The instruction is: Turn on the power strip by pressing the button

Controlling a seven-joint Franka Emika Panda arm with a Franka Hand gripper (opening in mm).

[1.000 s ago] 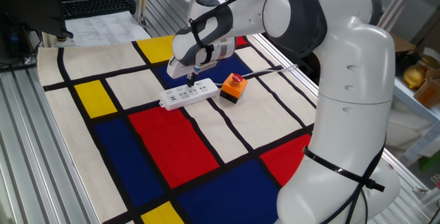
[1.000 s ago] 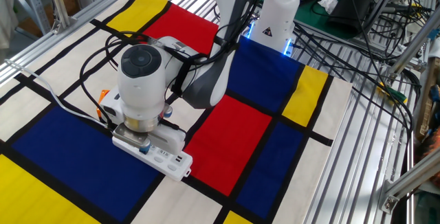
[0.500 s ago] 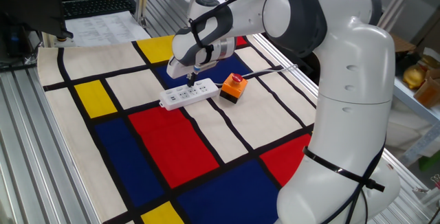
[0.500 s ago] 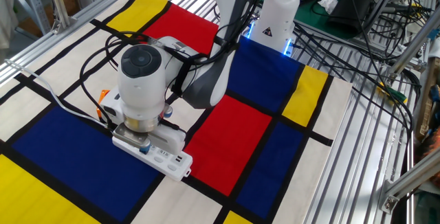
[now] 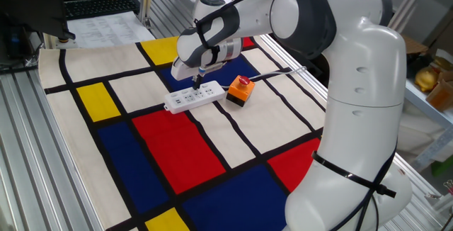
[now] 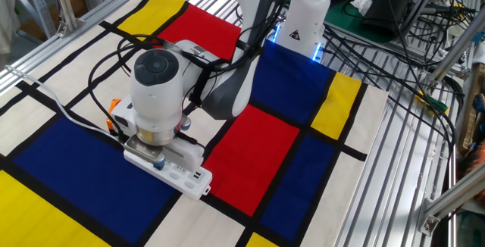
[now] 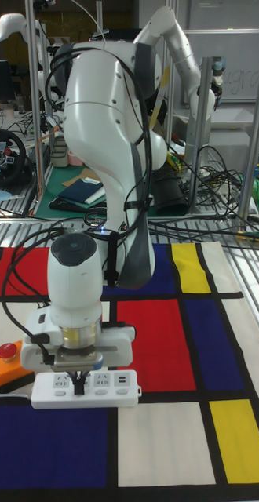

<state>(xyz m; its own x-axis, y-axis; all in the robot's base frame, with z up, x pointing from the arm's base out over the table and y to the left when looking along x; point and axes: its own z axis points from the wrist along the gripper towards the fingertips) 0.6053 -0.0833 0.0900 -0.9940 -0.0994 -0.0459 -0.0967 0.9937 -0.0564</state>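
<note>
Directly beneath my claw [image 7: 79,382] lies the power strip [image 7: 106,390], long axis crosswise; claw's shut.

The long white power strip [image 5: 195,98] [image 6: 170,169] [image 7: 84,390] lies flat on the colour-block mat [image 5: 177,153], its socket row facing up, one end beside the orange box [image 5: 239,91]; its button cannot be made out.

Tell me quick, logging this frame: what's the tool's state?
Tool: down on the power strip; closed, fingertips together.
</note>
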